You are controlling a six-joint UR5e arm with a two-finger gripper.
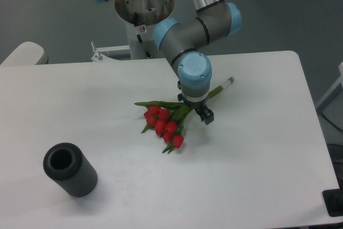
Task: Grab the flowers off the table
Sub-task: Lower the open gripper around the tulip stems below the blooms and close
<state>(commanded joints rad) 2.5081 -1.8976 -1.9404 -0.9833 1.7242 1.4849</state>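
The flowers (163, 124), red tulip buds with green leaves, lie near the middle of the white table (257, 154). Their stems run up and right to a pale end (229, 82). My gripper (196, 112) points down over the stems just right of the buds. It is low, close to the tabletop. One dark finger (207, 116) shows on the right side of the stems, apart from them. The other finger is hidden under the blue-capped wrist (194, 73). The jaws look spread to either side of the stems, with nothing gripped.
A dark grey hollow cylinder (70, 170) stands upright at the front left of the table. The arm's base (143, 4) stands behind the table's far edge. A black object (335, 202) sits off the front right corner.
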